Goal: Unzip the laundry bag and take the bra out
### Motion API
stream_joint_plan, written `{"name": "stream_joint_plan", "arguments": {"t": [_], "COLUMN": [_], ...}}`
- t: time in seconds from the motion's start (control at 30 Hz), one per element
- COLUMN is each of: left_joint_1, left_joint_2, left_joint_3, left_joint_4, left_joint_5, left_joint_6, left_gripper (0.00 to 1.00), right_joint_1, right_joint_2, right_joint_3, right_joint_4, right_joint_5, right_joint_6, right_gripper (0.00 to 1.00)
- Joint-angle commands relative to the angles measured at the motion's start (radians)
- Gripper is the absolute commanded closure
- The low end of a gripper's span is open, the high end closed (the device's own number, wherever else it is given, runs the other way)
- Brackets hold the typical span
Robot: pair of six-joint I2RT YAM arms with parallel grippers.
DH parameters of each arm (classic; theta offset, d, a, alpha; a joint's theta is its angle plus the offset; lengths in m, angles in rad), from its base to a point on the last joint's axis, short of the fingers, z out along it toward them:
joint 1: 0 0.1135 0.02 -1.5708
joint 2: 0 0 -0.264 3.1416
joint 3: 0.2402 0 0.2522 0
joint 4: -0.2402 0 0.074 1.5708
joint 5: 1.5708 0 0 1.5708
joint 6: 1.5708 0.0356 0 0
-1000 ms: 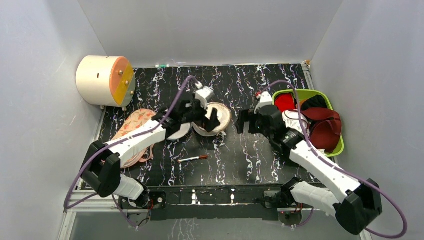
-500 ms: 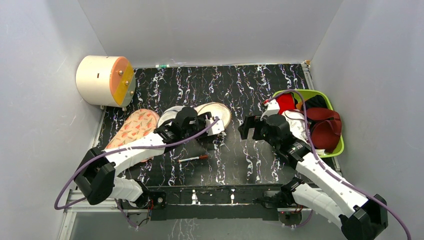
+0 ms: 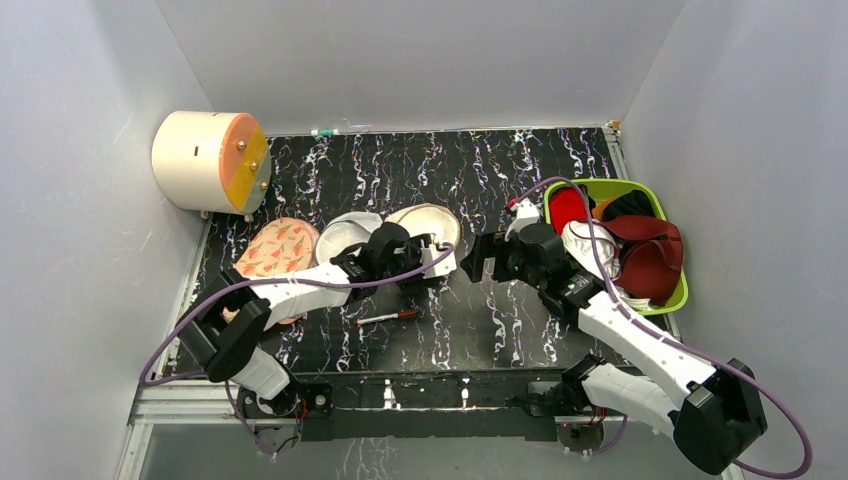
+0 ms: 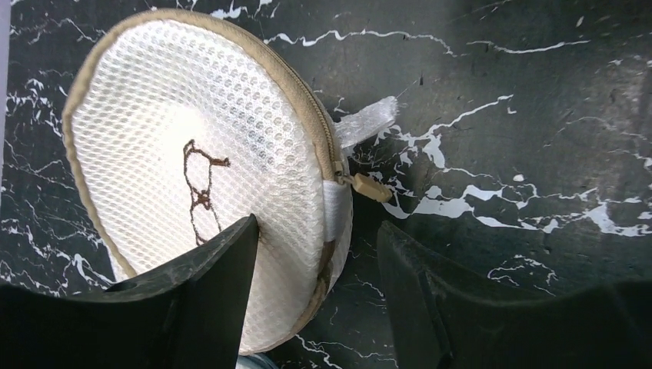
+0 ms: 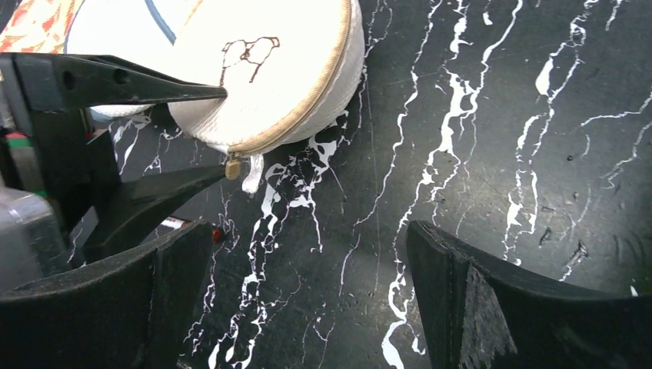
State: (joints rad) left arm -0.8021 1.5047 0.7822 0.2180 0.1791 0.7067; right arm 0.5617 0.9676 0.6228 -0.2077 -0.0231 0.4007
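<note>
Across the whole floor runs the black marbled counter (image 3: 500,170). Far-left corner: cream drum (image 3: 205,160) on its side, orange face toward the middle. Right edge: green basket (image 3: 610,185) heaped with red and dark clothes (image 3: 650,255).

Both arms reach toward mid-counter. My left hand (image 4: 317,231) is spread and pinching nothing. It straddles the near rim of the laundry bag (image 4: 192,154): one finger tip lies against the mesh by the dark glasses-like mark, the other sits low on the counter side below the zip. My right hand (image 5: 307,231) is also spread wide and holds nothing. It hangs over bare counter just right of the bag.

A peach-pink fabric bag lies left of centre, with the grey-white pouch (image 3: 345,232) just beside it. The laundry bag touches or overlaps that pouch on its right and sits tilted. I cannot make out its contents through the mesh.

Pen (image 3: 385,318) lies near the front, apart from the bag.

Zip pull (image 4: 371,187): tan tab, hanging off the rim between my left fingers, ungripped.
</note>
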Motion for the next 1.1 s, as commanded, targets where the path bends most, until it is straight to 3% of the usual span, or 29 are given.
{"name": "stream_joint_plan", "arguments": {"t": [0.0,0.33,0.53,0.73,0.9,1.07], "left_joint_1": [-0.004,-0.005,-0.005,-0.005,-0.005,-0.005], "left_joint_2": [0.024,0.015,0.046,0.045,0.05,0.072], "left_joint_3": [0.027,0.122,0.251,0.265,0.28,0.302], "left_joint_4": [0.049,0.02,-0.085,-0.118,-0.131,-0.153], "left_joint_5": [-0.056,-0.057,-0.097,-0.092,-0.054,-0.022], "left_joint_6": [-0.001,-0.193,-0.402,-0.583,-0.649,-0.692], "left_gripper": [0.46,0.83,0.99,1.0,1.0,1.0], "right_joint_1": [-0.001,-0.001,0.0,-0.002,-0.001,0.0], "right_joint_2": [0.025,0.001,-0.04,-0.029,0.025,0.14], "right_joint_3": [0.004,0.017,0.032,0.054,0.062,0.109], "right_joint_4": [0.102,0.115,0.096,0.14,0.225,0.283], "right_joint_5": [-0.054,-0.081,-0.071,-0.109,-0.112,-0.19], "right_joint_6": [0.007,-0.017,-0.029,-0.031,0.008,0.057], "right_gripper": [0.03,0.17,0.34,0.52,0.67,0.68]}}
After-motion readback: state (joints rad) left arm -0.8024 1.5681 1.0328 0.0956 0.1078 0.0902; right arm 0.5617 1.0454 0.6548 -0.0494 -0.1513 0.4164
